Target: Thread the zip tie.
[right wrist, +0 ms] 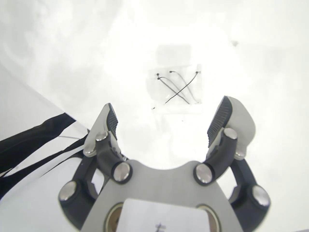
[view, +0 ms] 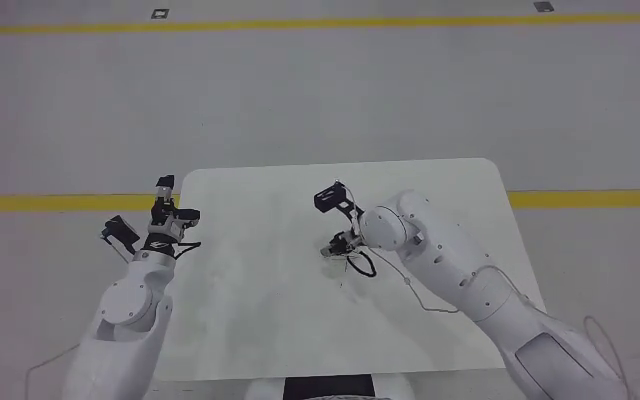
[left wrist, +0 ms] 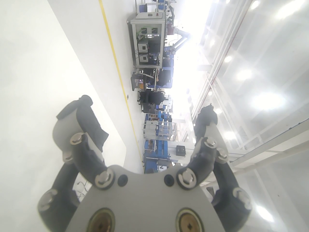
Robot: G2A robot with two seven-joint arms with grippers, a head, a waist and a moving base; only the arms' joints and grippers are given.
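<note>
1. Left claw (view: pixel 175 200) sits at the 10 o'clock corner of the bench (view: pixel 260 320), right on the edge. The left wrist view shows this claw (left wrist: pixel 144 107) spread wide, its dark pads (left wrist: pixel 91 121) well apart, aimed along the bench edge (left wrist: pixel 24 73) toward the room beyond.

2. Over to the right claw (view: pixel 335 245), near the middle of the bench, a touch toward 12 o'clock. It's angled down at the white surface.

3. From its own wrist camera, the right claw (right wrist: pixel 166 105) is wide too. The ribbed pads (right wrist: pixel 218 119) stand far apart above the bench top (right wrist: pixel 72 37).

4. There are the zip ties (right wrist: pixel 177 89)! A handful of thin strands, dark and grey, lie crossed over one another with their small heads at the far ends. One black tie cuts diagonally across the rest.

5. They lie inside a clear square packet (right wrist: pixel 193 108), flat on the bench just ahead of the right claw's fingertips, lined up with the gap between them. Claw and packet are apart.

6. Whether any tie is looped through its own head is too fine to tell.

7. A yellow line (view: pixel 320 22) runs across the floor (view: pixel 320 100) at 12 o'clock beyond the bench.
</note>
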